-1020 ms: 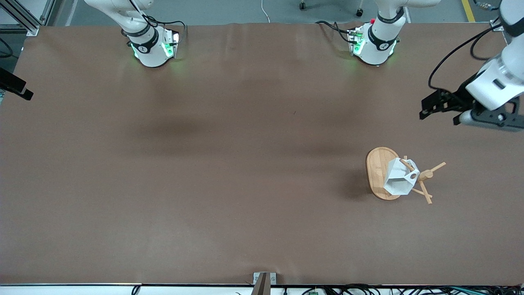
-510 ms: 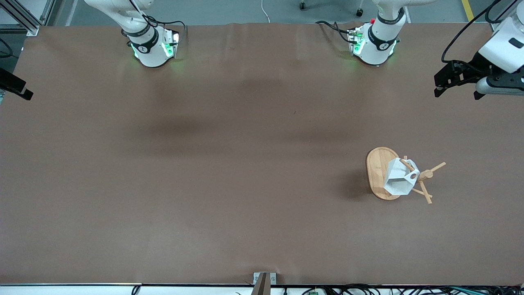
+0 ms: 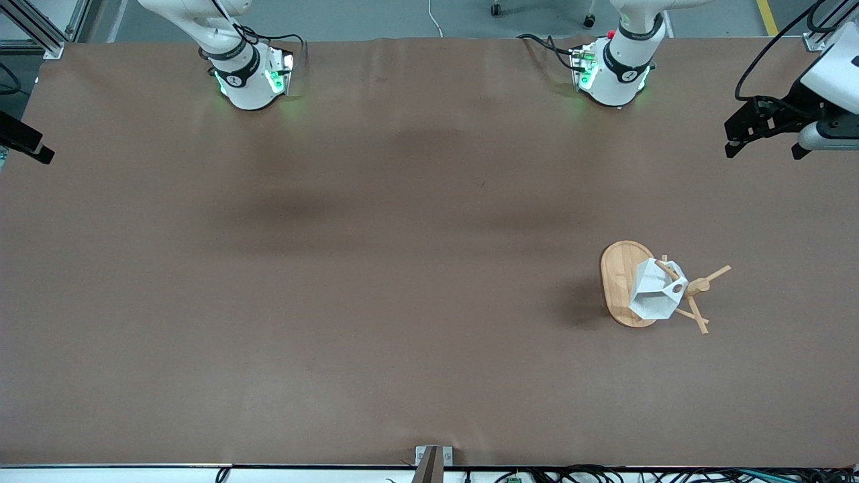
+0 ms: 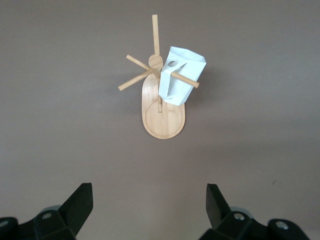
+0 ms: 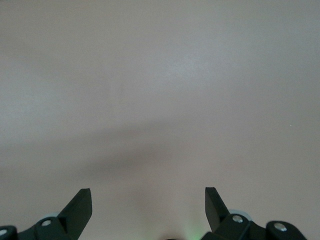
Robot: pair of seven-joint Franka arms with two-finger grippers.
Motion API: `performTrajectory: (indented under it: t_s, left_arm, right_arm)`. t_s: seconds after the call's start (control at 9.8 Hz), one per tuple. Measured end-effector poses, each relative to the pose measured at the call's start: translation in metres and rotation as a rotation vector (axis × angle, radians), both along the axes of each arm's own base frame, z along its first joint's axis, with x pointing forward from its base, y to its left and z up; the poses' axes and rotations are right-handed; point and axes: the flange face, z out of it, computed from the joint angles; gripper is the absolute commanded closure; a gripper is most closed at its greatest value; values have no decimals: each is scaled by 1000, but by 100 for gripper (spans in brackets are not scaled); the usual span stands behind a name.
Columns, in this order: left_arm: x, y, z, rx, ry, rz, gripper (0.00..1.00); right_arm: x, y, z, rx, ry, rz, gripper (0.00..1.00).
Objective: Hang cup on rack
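Front view: the cup (image 3: 655, 297) is seen hung by its handle on a peg of the rack (image 3: 621, 282), toward the left arm's end of the surface (image 3: 376, 268). The left gripper (image 3: 765, 139) is held over the surface with fingers (image 4: 80, 205) spread, nothing between them. The right gripper (image 5: 148, 202) waits, its fingers (image 5: 80, 202) likewise parted.

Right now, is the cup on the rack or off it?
On: a peg of the rack passes through the cup handle; no gripper touches it.
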Motion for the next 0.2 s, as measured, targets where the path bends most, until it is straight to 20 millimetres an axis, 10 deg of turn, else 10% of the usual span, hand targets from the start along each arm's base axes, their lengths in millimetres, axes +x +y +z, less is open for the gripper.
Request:
performTrajectory:
  t_s: [0.2]
  left_arm:
    - [4, -2, 1, -8, -2, 54, 0]
  right_arm:
    - [0, 0, 0, 0, 0, 0, 0]
